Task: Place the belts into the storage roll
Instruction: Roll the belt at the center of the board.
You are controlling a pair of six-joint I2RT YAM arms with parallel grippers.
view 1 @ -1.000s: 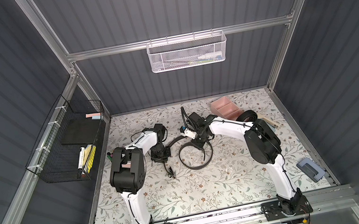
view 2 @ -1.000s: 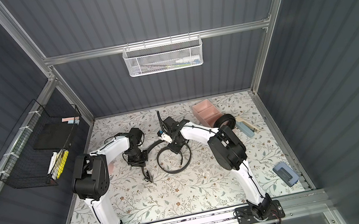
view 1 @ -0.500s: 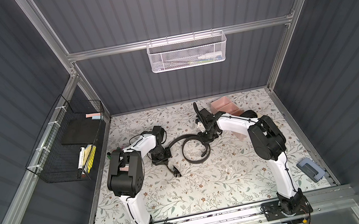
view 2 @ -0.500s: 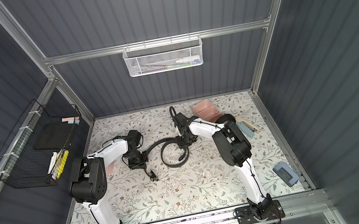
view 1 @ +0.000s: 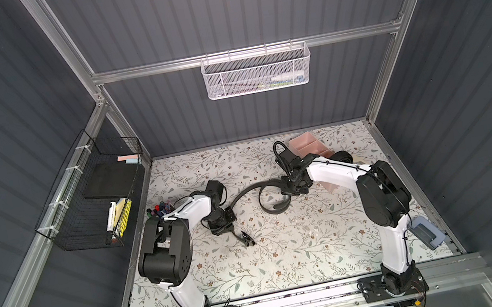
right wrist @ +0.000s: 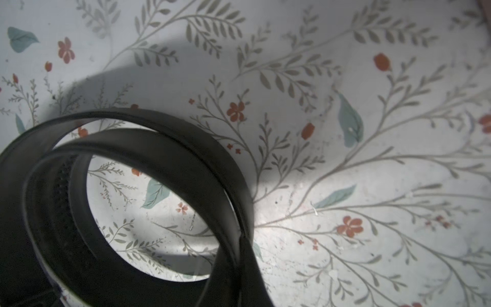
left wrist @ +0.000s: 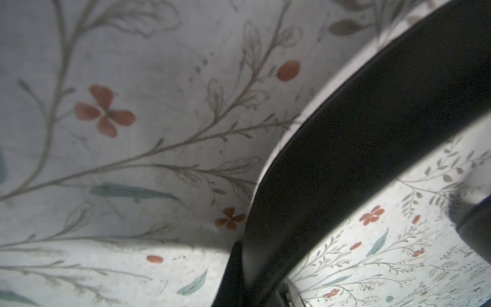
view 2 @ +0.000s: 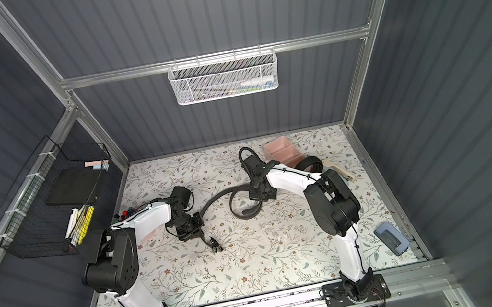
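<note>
**Top view: one belt held by both grippers, storage roll already holds another**

In both top views the left gripper [view 1: 223, 225] is closed on the loose belt [view 1: 246, 192] a little way from its buckle [view 1: 247, 239]. The buckle lies on the floral mat [view 1: 290, 256] just beside that gripper. From there the strap arcs across to the right gripper [view 1: 293, 187], which is likewise clamped on it, next to an open loop. Just beyond the right gripper sits the storage roll [view 1: 304, 145]; its far compartments are empty. The coiled belt [view 1: 342, 156] rests in the roll's nearer part. On this evidence one belt is stowed: the loose one needs coiling, then placing.
</note>
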